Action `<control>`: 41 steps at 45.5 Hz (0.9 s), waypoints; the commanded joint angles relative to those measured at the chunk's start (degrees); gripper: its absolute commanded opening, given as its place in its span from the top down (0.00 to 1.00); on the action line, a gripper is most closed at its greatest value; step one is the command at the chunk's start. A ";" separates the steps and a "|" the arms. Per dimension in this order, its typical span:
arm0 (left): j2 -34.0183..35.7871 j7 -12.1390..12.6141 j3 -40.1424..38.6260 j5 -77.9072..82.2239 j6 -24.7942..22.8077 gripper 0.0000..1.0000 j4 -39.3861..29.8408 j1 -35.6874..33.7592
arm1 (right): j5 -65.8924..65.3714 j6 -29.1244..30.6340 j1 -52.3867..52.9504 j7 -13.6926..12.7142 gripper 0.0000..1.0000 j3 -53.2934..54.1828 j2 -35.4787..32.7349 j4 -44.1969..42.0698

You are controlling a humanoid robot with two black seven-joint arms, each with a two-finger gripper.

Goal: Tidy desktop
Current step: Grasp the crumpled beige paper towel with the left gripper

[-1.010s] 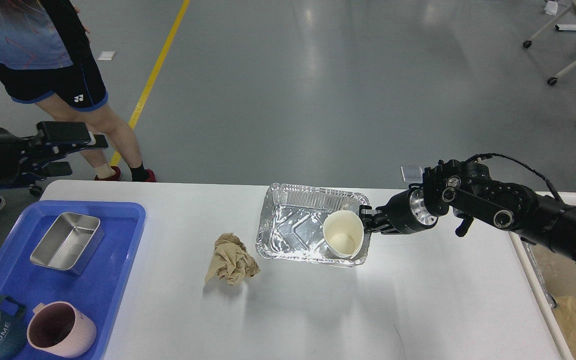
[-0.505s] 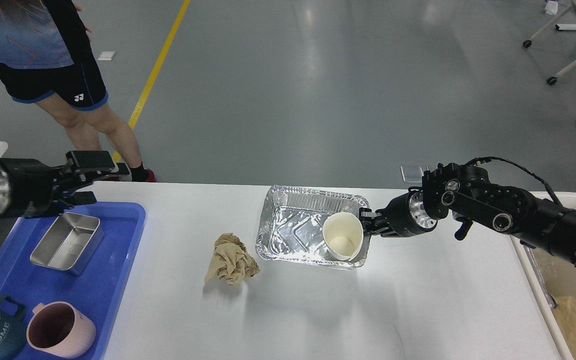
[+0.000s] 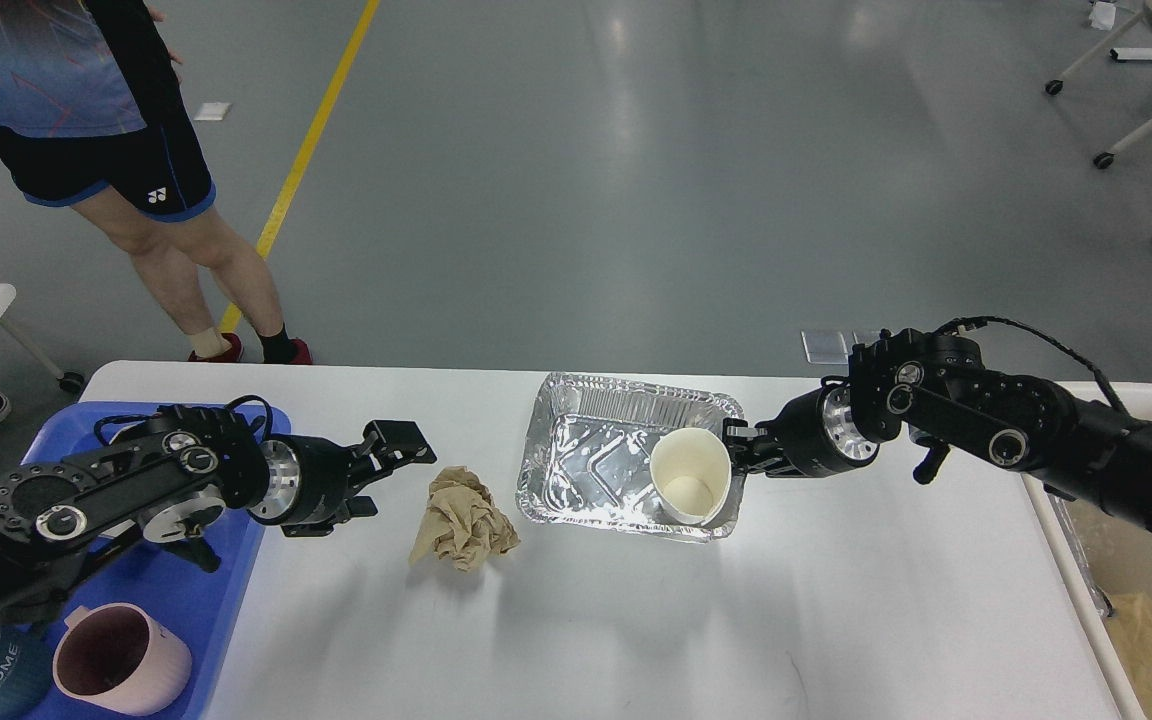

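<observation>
Bright, even overhead light. Strong glare on the crinkled foil tray, spilling a white hot spot onto the desktop just in front of it. Soft, faint shadows under the crumpled brown paper and both arms. Grey floor shows pale streaked reflections. Focus sharp throughout; slight wide-angle bending toward the frame edges.

a glossy grey floor spreads beyond the worktop's far edge, catching pale overhead light. a yellow line crosses it toward the far left corner. white wheeled furniture legs stand past the far right corner.
</observation>
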 commanded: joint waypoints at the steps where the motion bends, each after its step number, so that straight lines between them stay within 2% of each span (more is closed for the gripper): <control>1: -6.04 0.00 0.13 -0.01 -0.01 0.04 6.30 -0.17 | -0.07 0.01 0.05 0.00 1.00 -0.02 0.06 -0.08; 12: -14.39 0.00 2.33 -0.10 -0.01 0.04 15.18 -0.34 | -0.16 0.01 -0.39 0.09 1.00 -0.02 0.06 -0.17; 18: -17.29 0.00 2.85 -0.01 0.08 0.04 17.82 0.01 | -0.16 -0.08 -0.65 0.09 1.00 0.07 -0.02 -0.17; 20: -18.09 0.00 3.91 -0.01 0.43 0.07 18.61 0.01 | -0.25 -0.08 -0.74 0.09 1.00 0.07 -0.20 -0.17; 25: -19.14 -0.44 7.25 0.08 3.24 0.22 19.32 -0.34 | -0.25 -0.08 -0.91 0.09 1.00 0.07 -0.29 -0.17; 30: -19.41 -0.53 7.87 0.17 3.68 0.41 19.32 -0.17 | -0.25 -0.61 -1.18 0.09 1.00 -0.02 -0.38 -0.17; 33: -20.28 -0.26 7.87 0.17 3.68 0.53 19.23 -0.25 | -0.34 -0.61 -1.26 0.09 1.00 -0.02 -0.38 -0.17; 37: -20.81 0.53 7.87 0.17 3.51 0.75 19.23 -0.52 | -0.42 -0.61 -1.53 0.09 1.00 -0.02 -0.38 -0.17; 41: -20.46 1.58 7.87 0.17 3.59 0.88 19.05 -0.69 | -0.42 -0.61 -1.53 0.09 1.00 -0.02 -0.38 -0.17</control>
